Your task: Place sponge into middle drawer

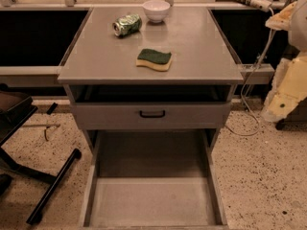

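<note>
The sponge [154,59], dark green on top with a pale yellow body, lies flat on the grey cabinet top [201,51], near its front middle. The middle drawer [153,200] is pulled far out below, towards the bottom of the view; its flat grey floor is bare between low side walls. Above it is a shut grey drawer front with a black handle [152,114]. My gripper is in view. Its pale parts show at the right edge, apart from the sponge.
A crushed green can [127,25] and a white bowl [156,10] stand at the back of the cabinet top. A dark chair base [48,186] is on the floor at left. A white cable [249,99] hangs at right of the cabinet.
</note>
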Robot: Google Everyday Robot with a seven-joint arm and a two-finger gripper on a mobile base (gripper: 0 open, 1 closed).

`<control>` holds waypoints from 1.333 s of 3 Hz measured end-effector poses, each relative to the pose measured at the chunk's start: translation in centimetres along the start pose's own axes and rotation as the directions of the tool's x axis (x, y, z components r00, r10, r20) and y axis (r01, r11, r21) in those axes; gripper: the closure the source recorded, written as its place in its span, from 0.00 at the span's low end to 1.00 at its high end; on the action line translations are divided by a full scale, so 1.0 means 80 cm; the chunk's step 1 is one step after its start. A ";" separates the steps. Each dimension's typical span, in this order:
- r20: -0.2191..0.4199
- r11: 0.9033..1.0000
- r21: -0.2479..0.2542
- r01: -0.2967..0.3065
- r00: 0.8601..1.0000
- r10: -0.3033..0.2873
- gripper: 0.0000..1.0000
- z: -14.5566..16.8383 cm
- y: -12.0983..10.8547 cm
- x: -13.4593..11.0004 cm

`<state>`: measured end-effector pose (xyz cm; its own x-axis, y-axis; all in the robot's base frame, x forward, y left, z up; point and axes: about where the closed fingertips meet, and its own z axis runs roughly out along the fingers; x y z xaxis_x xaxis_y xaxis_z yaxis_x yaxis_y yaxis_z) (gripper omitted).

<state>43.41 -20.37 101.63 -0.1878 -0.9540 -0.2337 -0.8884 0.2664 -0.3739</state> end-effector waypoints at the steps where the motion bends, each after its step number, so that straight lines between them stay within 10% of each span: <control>1: 0.000 1.000 0.000 0.000 1.000 0.000 0.00 0.000 0.000 0.000; 4: -0.001 0.989 0.052 0.140 0.990 -0.140 0.00 0.060 -0.113 -0.065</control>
<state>54.41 -17.12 101.95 -0.0619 -0.9820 -0.1785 -0.8830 0.1373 -0.4488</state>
